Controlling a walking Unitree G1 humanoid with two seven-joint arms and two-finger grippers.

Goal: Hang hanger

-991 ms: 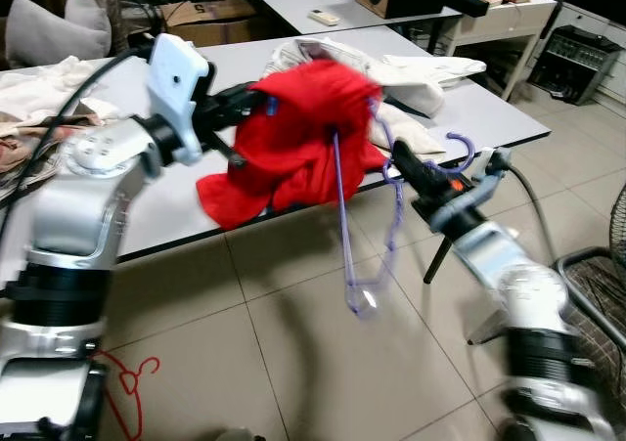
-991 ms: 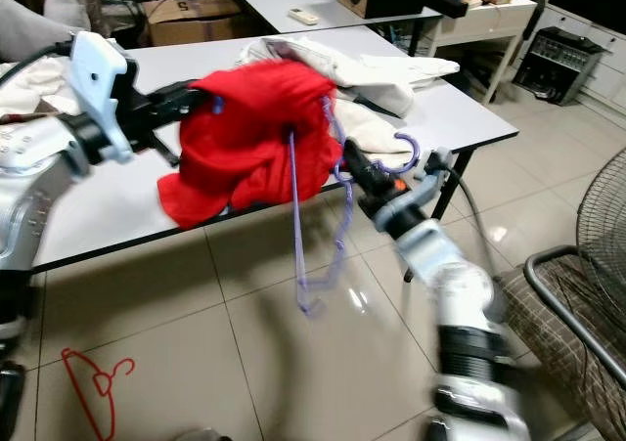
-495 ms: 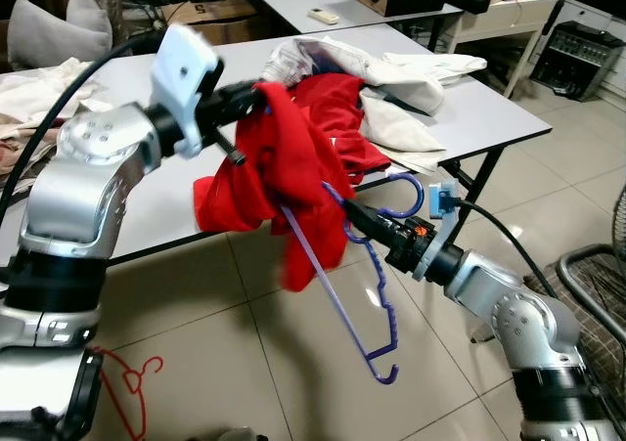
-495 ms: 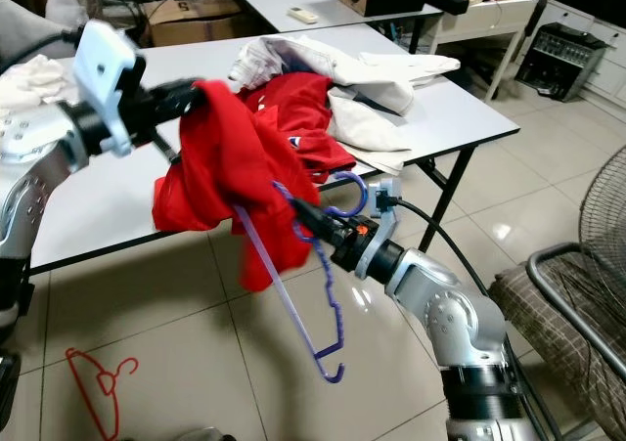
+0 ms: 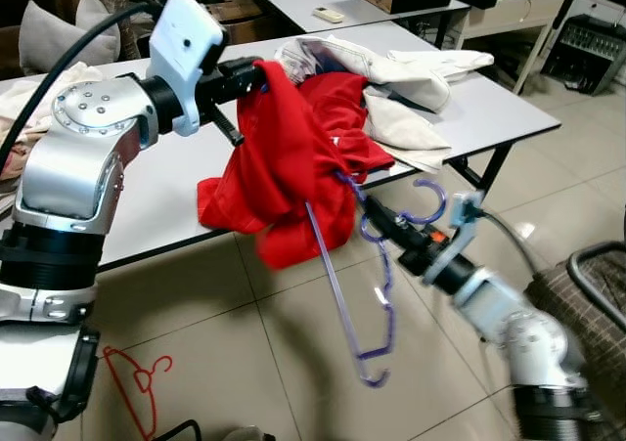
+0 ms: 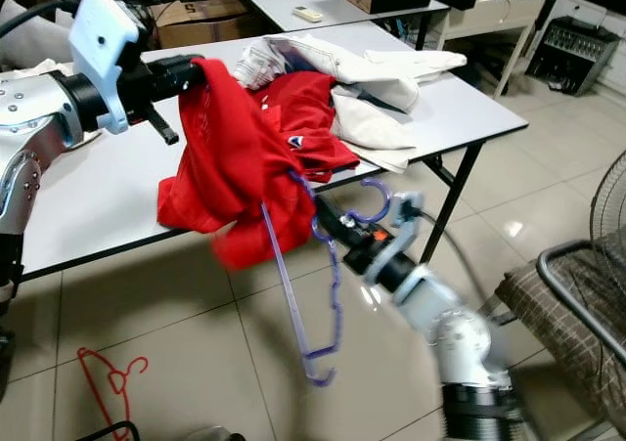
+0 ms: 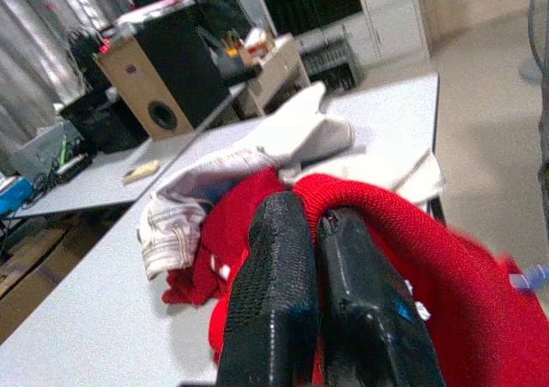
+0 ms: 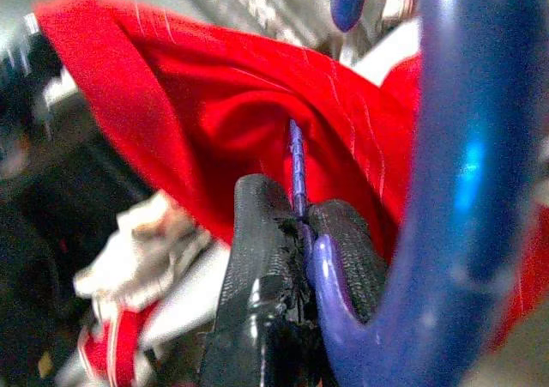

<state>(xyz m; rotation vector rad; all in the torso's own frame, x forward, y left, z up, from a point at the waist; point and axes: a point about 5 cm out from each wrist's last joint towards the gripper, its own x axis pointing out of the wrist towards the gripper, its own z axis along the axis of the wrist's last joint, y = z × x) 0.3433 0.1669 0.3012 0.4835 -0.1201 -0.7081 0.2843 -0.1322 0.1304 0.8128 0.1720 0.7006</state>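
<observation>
In the head views, our left gripper holds the red garment up over the table's front edge, while our right gripper pinches the purple hanger by its neck below that edge. We judge we are threading the hanger into the garment; next its arm must slide further in. Half a second ago the hanger sat slightly higher. In the left wrist view, fingers are pressed together on red cloth. In the right wrist view, pads clamp the purple wire.
</observation>
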